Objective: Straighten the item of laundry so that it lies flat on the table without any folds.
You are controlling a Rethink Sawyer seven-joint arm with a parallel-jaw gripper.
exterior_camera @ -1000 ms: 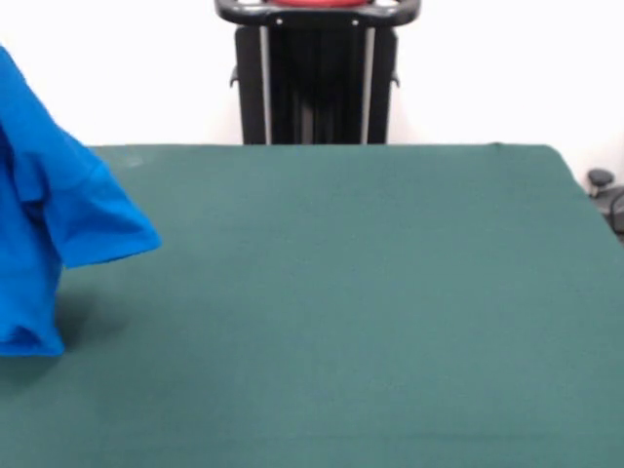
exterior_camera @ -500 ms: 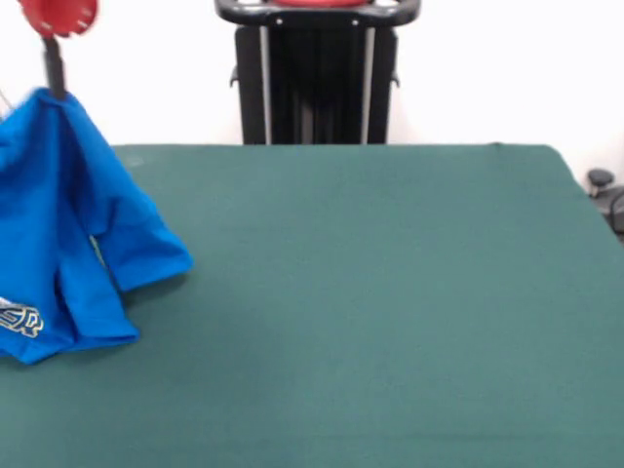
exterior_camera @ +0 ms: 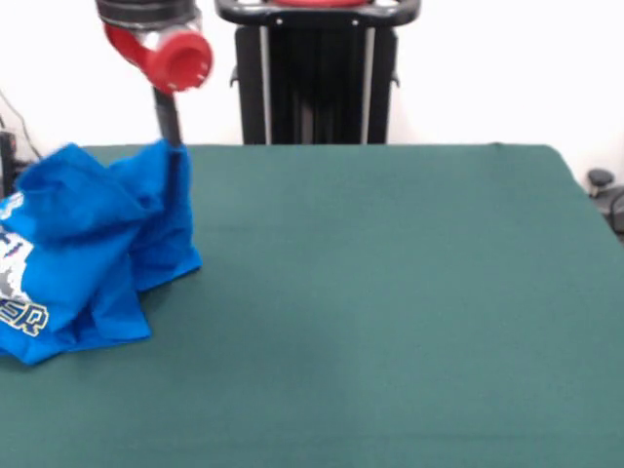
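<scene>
At table [exterior_camera: 390, 292] left edge: crumpled blue shirt [exterior_camera: 88, 244], lettering unreadable; end effector [exterior_camera: 172, 144] pinching its top.

A: Arm [exterior_camera: 156, 39] colours?
B: Grey-black link at the top edge, then a glossy red joint with a round red end cap; small pale dots ring the cap face.
A: Below it?
B: Thin black gripper [exterior_camera: 168, 122] stem.
A: Pedestal [exterior_camera: 317, 73]?
B: Black column, two silver vertical rails, rounded black top with a red part.
</scene>
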